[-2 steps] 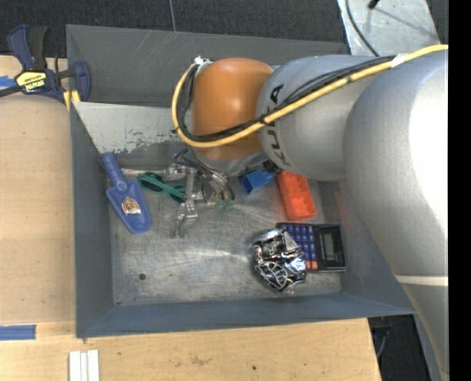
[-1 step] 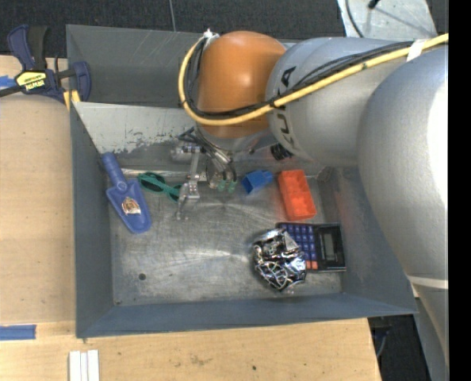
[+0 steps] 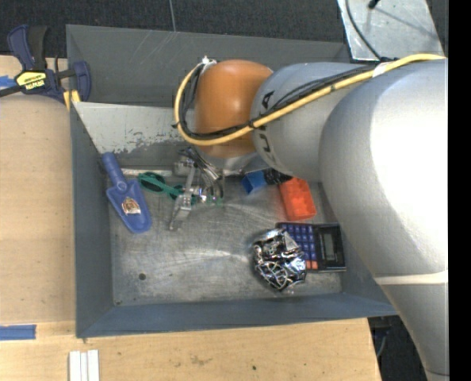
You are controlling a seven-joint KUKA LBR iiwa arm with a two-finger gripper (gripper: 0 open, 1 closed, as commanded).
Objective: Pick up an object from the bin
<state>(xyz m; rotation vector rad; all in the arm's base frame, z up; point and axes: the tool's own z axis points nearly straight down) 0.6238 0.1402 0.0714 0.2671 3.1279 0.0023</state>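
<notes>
Green-handled tool (image 3: 158, 184) lies on the floor of the grey bin (image 3: 89, 252), toward the back and left of the middle, its handles pointing at the left wall. We see the gripper (image 3: 189, 197) hanging low at the tool's right end, just beside it or touching it; we cannot tell which. Nor can we tell whether the gripper is released or clenched, and we see nothing that we could call held. Above it sits the arm's orange cover (image 3: 224, 101), ringed by a yellow cable (image 3: 315, 94).

We count six things in the bin, one of each kind. A blue scoop (image 3: 124, 197) lies just left of the tool, near the left wall, its handle toward the back. A small blue block (image 3: 254, 181) and an orange block (image 3: 297, 198) lie right of the gripper, close under the arm. A dark calculator (image 3: 323, 244) rests near the front right corner, and a crumpled black-and-silver wad (image 3: 279, 262) lies against its left side.

We find the front left part of the floor bare, from the scoop to the front wall and across to the wad. The arm covers the right side of the bin.
</notes>
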